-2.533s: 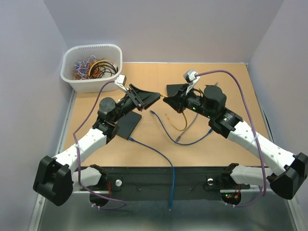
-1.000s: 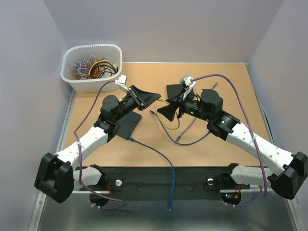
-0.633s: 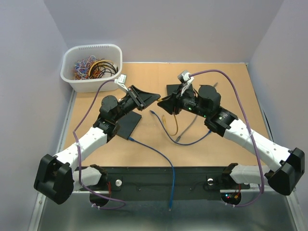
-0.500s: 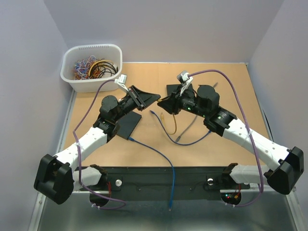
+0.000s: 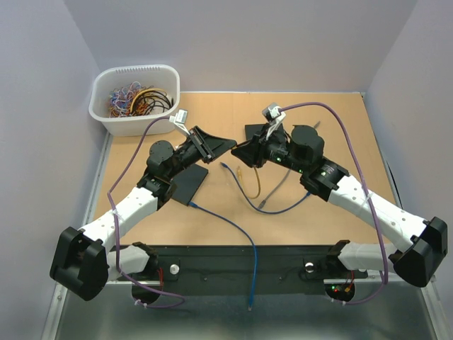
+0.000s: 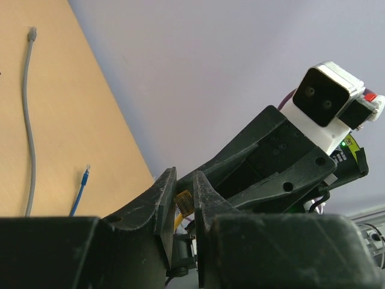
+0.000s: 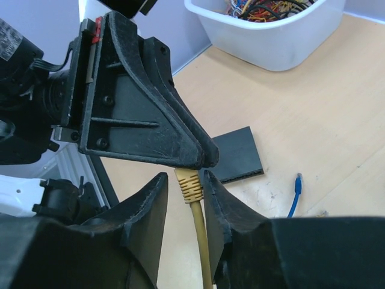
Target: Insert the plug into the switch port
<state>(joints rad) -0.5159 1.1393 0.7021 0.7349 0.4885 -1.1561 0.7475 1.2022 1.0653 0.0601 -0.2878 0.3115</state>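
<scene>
— Where is the plug?

— The plug (image 7: 188, 179) is up off the table (image 5: 318, 120). My left hand (image 5: 228, 144) has it by the tip, fingers drawn in tight on it. My right hand (image 5: 244, 152) is part open around the yellow cable (image 7: 198, 241) just behind it, so the two hands meet nose to nose.

— What has just changed?

— The grip of both hands. A second ago my right hand was already close to the left. It has since shifted only slightly, its tips still close to the left's. The left hand has hardly stirred.

— What does that mean for the job?

— I judge it a regrip or a hand-over, not insertion yet. The flat black box I take for the switch (image 5: 187, 185) lies on the table under my left forearm, apart from the plug, and I can't see its ports. One hand must let go, and the plug has still to be turned down toward a port.

— Is there any writing or a brand?

— None I can read. The white camera (image 6: 328, 96) on my right wrist shows a plain face, with a green light (image 6: 347, 144) beside it. There is a red strip (image 7: 96, 27) on my left hand, unlettered as far as I can tell. The bin (image 5: 134, 120) of wires shows no label.
</scene>
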